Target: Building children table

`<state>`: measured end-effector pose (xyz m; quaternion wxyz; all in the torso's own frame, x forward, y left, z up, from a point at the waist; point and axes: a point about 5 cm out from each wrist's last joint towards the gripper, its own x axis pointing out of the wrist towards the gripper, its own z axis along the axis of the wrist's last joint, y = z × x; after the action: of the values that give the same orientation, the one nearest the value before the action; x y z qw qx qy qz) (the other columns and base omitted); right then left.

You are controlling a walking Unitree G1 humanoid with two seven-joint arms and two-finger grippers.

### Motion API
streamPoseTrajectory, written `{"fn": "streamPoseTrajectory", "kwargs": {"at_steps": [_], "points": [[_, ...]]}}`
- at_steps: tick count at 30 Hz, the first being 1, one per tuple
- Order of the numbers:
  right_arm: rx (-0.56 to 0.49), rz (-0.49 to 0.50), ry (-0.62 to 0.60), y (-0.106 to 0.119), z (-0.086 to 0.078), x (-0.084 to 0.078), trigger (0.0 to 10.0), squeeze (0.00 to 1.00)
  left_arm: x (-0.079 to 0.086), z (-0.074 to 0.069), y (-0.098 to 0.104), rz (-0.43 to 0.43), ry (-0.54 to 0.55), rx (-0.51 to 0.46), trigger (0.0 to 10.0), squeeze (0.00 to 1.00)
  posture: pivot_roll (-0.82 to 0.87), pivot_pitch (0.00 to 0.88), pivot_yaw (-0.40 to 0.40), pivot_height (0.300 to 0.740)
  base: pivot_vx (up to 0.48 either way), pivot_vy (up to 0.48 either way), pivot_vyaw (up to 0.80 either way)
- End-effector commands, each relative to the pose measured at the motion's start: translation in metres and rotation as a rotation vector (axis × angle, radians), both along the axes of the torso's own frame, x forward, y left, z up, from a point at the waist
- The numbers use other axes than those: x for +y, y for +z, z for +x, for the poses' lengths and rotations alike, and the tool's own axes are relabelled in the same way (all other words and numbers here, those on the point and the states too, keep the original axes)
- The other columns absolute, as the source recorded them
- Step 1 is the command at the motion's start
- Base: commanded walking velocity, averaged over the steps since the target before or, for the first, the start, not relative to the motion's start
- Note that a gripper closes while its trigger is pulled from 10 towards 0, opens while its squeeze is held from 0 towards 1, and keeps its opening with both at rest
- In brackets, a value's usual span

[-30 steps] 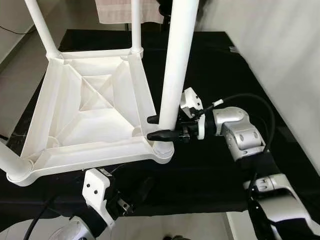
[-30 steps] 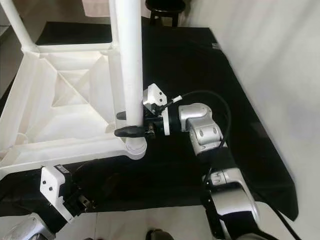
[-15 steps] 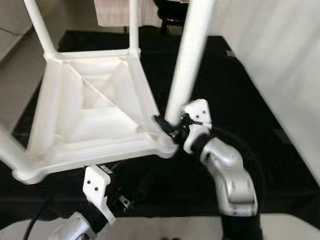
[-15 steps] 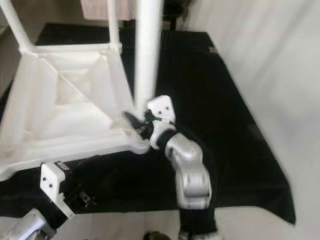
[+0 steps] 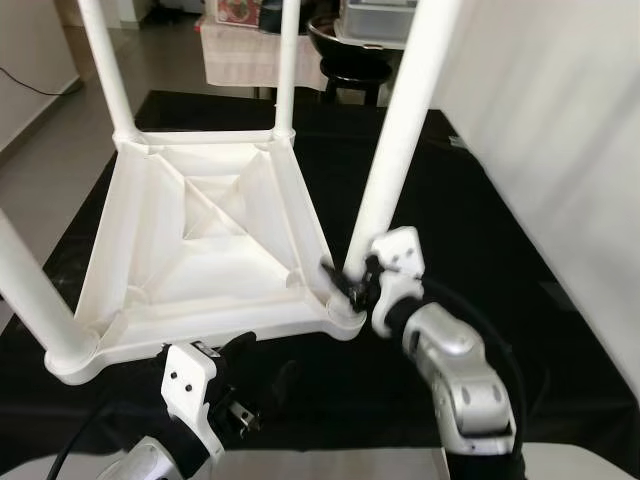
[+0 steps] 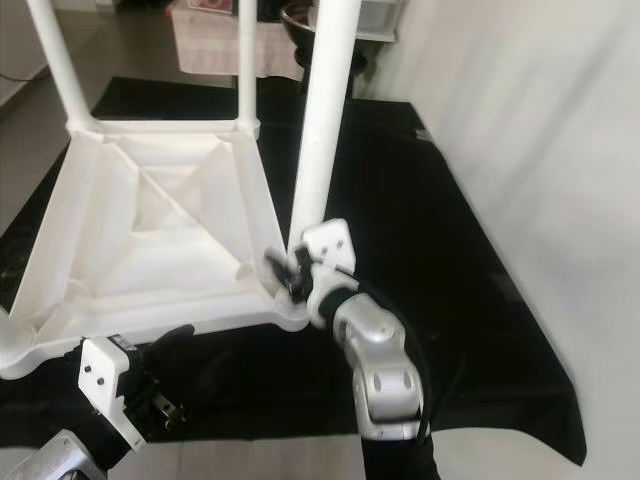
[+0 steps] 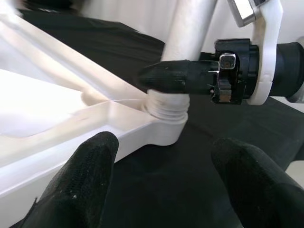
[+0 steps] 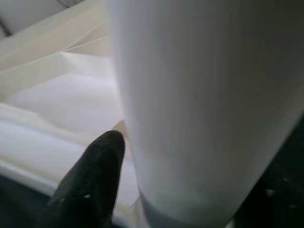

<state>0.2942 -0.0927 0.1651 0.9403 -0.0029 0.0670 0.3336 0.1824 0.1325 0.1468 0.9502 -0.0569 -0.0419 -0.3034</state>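
Observation:
A white plastic children's table (image 5: 200,230) lies upside down on a black cloth (image 5: 480,220). Its other legs stand up at the far left (image 5: 105,70), the far middle (image 5: 287,65) and the near left (image 5: 30,290). The near-right leg (image 5: 395,150) leans up from its corner socket (image 7: 166,118). My right gripper (image 5: 345,283) is shut on this leg just above the socket, with one black finger (image 8: 95,175) pressed to the white tube (image 8: 199,95). My left gripper (image 5: 262,365) hangs open below the table's near edge, and its fingers (image 7: 90,166) point at that corner without touching it.
A pale wall (image 5: 560,120) runs close along the right side of the black cloth. Behind the table stand a black stool (image 5: 345,65) and a cloth-draped stand (image 5: 240,60). Bare floor (image 5: 40,130) lies to the left. The cloth's near edge (image 5: 330,455) is just below the arms.
My right arm has swung from the right side round to the near side of the leg, staying shut on its base. The view has shifted. The left gripper has barely moved.

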Motion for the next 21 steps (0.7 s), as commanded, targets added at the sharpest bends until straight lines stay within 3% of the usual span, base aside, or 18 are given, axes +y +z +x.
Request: {"fn": "streamPoseTrajectory", "kwargs": {"at_steps": [1, 3, 4, 5, 6, 12, 14, 15, 16, 18, 19, 21], "points": [[-0.030, 0.070, 0.186, 0.016, 0.003, 0.009, 10.0, 1.00, -0.002, -0.001, -0.004, -0.004, -0.004, 0.012, 10.0, 0.00, -0.16, 0.113, -0.117, 0.740, 0.000, 0.000, 0.00], [-0.112, 0.052, 0.470, 0.029, 0.003, 0.010, 10.0, 1.00, -0.004, -0.003, -0.004, -0.008, -0.012, 0.015, 10.0, 0.00, -0.15, 0.116, -0.114, 0.740, 0.000, 0.000, 0.00], [-0.121, 0.018, 0.562, 0.030, 0.003, 0.008, 10.0, 0.55, -0.004, -0.003, -0.004, -0.009, -0.015, 0.016, 10.0, 0.00, -0.15, 0.123, -0.111, 0.740, 0.000, 0.000, 0.00], [-0.121, 0.018, 0.562, 0.030, 0.003, 0.008, 10.0, 0.55, -0.004, -0.003, -0.004, -0.009, -0.015, 0.016, 10.0, 0.00, -0.15, 0.123, -0.111, 0.740, 0.000, 0.000, 0.00], [-0.127, -0.004, 0.640, 0.032, 0.004, 0.005, 10.0, 0.00, -0.005, -0.004, -0.004, -0.009, -0.018, 0.018, 10.0, 0.00, -0.15, 0.124, -0.111, 0.740, 0.000, 0.000, 0.00], [-0.120, -0.068, 0.739, 0.032, 0.014, -0.002, 10.0, 0.00, -0.006, -0.006, -0.004, -0.012, -0.025, 0.021, 10.0, 0.00, -0.13, 0.138, -0.111, 0.740, 0.000, 0.000, 0.00], [-0.097, -0.107, 0.757, 0.034, 0.032, -0.009, 10.0, 0.00, -0.008, -0.009, -0.003, -0.014, -0.030, 0.022, 10.0, 0.00, -0.12, 0.153, -0.115, 0.740, 0.000, 0.000, 0.00], [-0.096, -0.122, 0.761, 0.036, 0.039, -0.010, 8.2, 0.00, -0.008, -0.010, -0.002, -0.014, -0.031, 0.023, 10.0, 0.00, -0.11, 0.161, -0.115, 0.740, 0.000, 0.000, 0.00], [-0.097, -0.129, 0.764, 0.038, 0.042, -0.011, 7.6, 0.00, -0.009, -0.011, -0.001, -0.014, -0.032, 0.023, 10.0, 0.00, -0.11, 0.162, -0.114, 0.740, 0.000, 0.000, 0.00], [-0.097, -0.129, 0.764, 0.038, 0.042, -0.011, 7.6, 0.00, -0.009, -0.011, -0.001, -0.014, -0.032, 0.023, 10.0, 0.00, -0.11, 0.162, -0.114, 0.740, 0.000, 0.000, 0.00], [-0.099, -0.128, 0.781, 0.042, 0.045, -0.011, 0.0, 0.00, -0.009, -0.012, -0.001, -0.014, -0.032, 0.024, 10.0, 0.00, -0.11, 0.169, -0.114, 0.740, 0.000, 0.000, 0.00], [-0.099, -0.124, 0.800, 0.045, 0.047, -0.011, 0.0, 0.00, -0.010, -0.013, -0.001, -0.014, -0.033, 0.024, 10.0, 0.00, -0.10, 0.172, -0.115, 0.740, 0.000, 0.000, 0.00]]}}
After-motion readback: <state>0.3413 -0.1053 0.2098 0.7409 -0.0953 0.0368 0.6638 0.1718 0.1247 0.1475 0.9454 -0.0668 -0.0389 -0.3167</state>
